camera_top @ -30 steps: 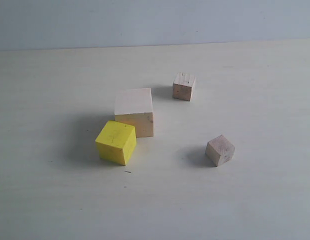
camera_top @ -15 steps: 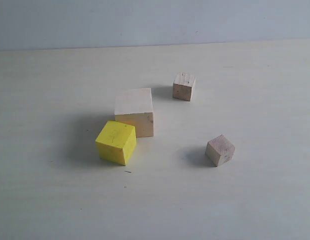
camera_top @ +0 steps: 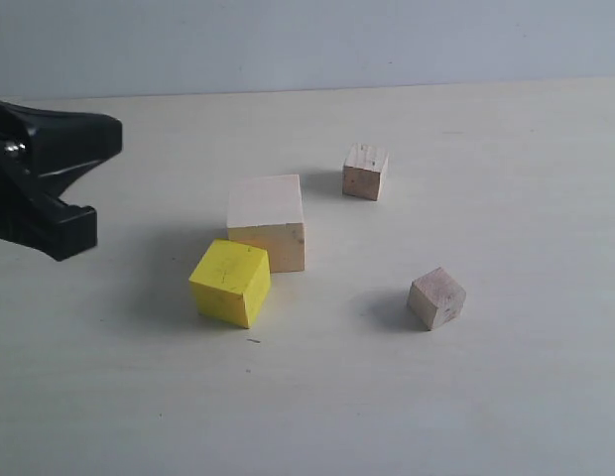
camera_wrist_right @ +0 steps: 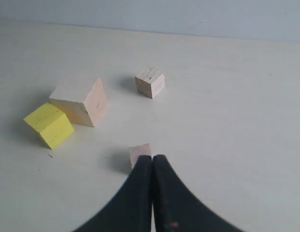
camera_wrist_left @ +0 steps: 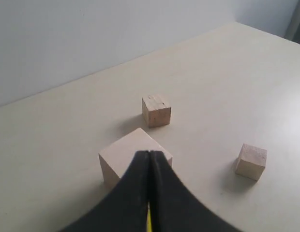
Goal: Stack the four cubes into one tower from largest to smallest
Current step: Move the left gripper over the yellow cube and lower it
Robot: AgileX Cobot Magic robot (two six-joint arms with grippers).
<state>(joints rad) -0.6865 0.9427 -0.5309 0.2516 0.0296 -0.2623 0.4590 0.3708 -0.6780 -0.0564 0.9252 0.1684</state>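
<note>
Four cubes sit on the pale table. The large pale wooden cube [camera_top: 266,220] stands in the middle, and the yellow cube [camera_top: 229,282] touches its front left corner. One small wooden cube [camera_top: 365,171] lies behind to the right, the other [camera_top: 436,297] in front to the right. My left gripper [camera_top: 60,188] hangs at the left edge, away from the cubes. In the left wrist view it [camera_wrist_left: 149,153] is shut and empty, covering part of the large cube [camera_wrist_left: 122,155]. My right gripper [camera_wrist_right: 152,157] is shut and empty, high above the table.
The table [camera_top: 506,397] is bare around the cubes, with a grey wall [camera_top: 307,40] behind its far edge. The right arm does not show in the exterior view.
My left gripper has come into the exterior view from the left edge. None of the cubes has moved.
</note>
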